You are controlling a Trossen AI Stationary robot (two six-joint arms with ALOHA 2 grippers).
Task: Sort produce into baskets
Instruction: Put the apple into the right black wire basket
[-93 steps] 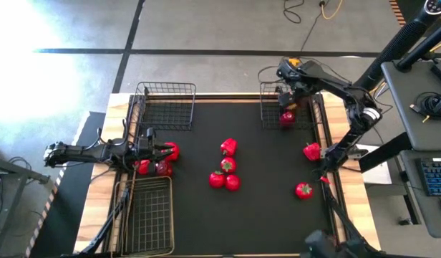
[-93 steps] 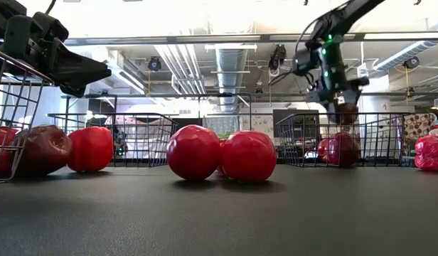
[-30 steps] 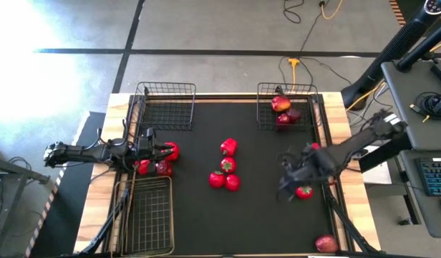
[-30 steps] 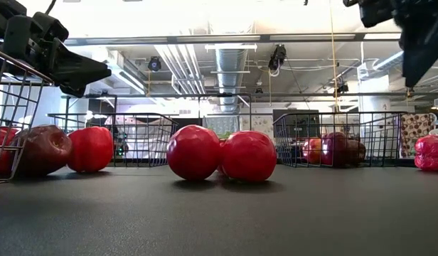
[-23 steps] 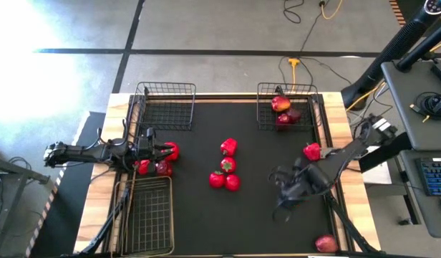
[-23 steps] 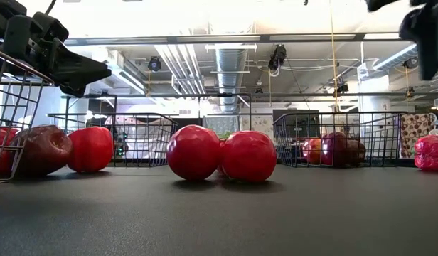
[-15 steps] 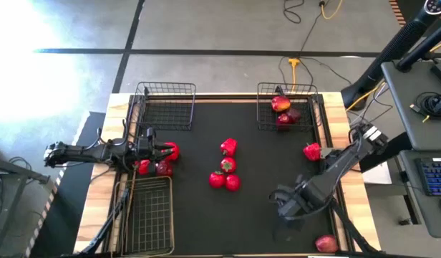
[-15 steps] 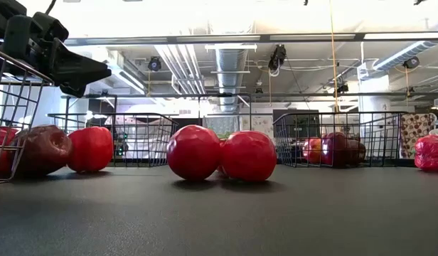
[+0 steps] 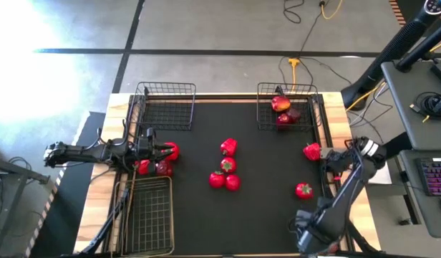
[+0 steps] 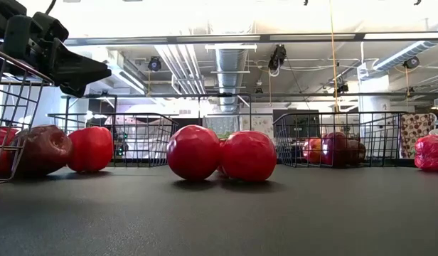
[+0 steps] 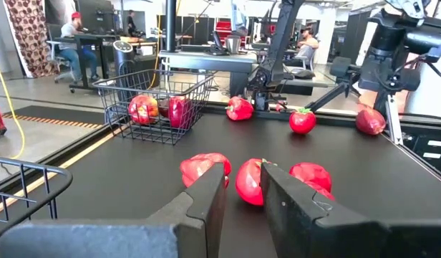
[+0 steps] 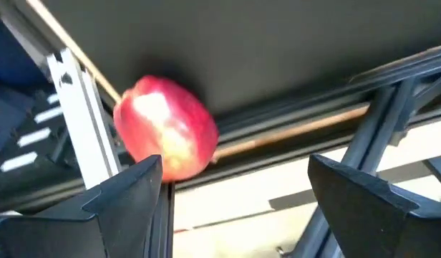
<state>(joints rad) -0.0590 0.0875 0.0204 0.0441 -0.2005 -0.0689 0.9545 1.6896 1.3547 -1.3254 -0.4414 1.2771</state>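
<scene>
No legible brand, label or writing was found on any item. Right gripper point(image 9: 311, 231) was at the table's near right corner, jaws wide apart and empty, with a red-yellow apple point(image 12: 167, 136) just ahead at the mat's edge. Left gripper point(image 9: 157, 150) waited at the left edge, fingers nearly closed on nothing, beside three red items point(image 9: 162, 168). Three apples sat in the far right basket point(image 9: 265, 115); remaining produce point(image 9: 225, 174) lay loose mid-mat.
</scene>
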